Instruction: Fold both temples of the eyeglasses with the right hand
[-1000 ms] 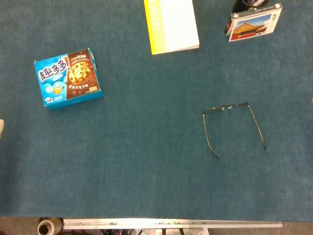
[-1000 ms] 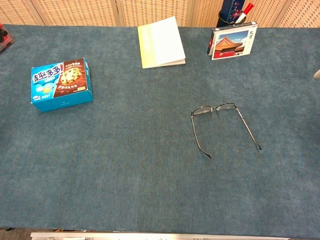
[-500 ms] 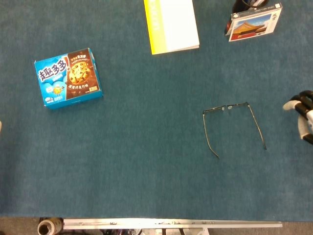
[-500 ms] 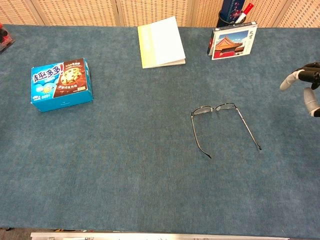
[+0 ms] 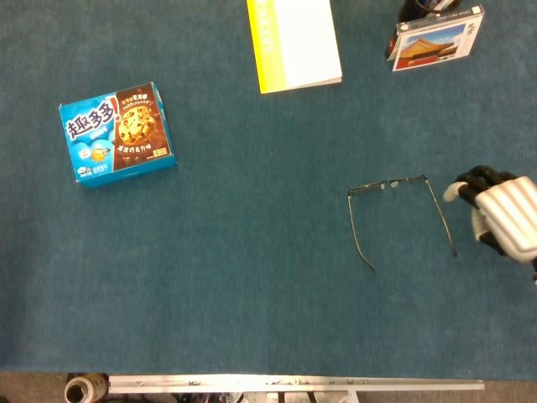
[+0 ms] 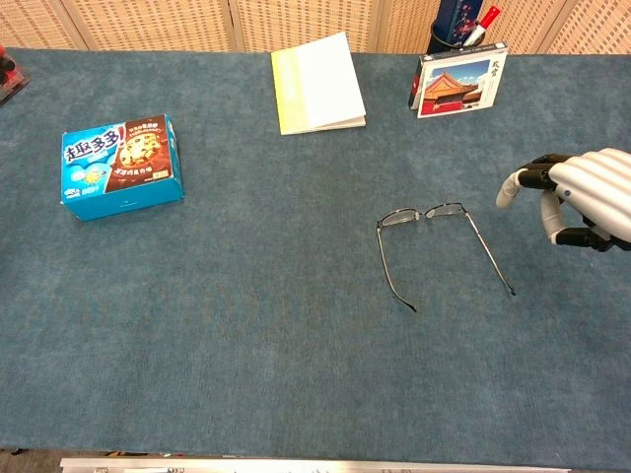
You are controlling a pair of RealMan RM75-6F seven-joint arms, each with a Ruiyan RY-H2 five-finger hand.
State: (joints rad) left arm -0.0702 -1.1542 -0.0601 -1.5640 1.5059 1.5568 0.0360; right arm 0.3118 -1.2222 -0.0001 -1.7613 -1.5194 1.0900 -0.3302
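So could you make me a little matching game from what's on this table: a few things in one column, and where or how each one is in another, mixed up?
Things:
1. eyeglasses
2. cookie box
3. right hand
4. booklet

Places or states:
A. far edge, yellow stripe along its side
B. holds nothing, just right of the glasses
C. lying with both temples unfolded
D. left side of the table, blue

Pairs: 1-C, 2-D, 3-B, 4-A

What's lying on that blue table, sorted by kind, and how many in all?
Eyeglasses: 1
Cookie box: 1
Book: 1
Picture box: 1
Pen holder: 1
Red item at the far left corner: 1
Total: 6, not counting the robot's right hand.
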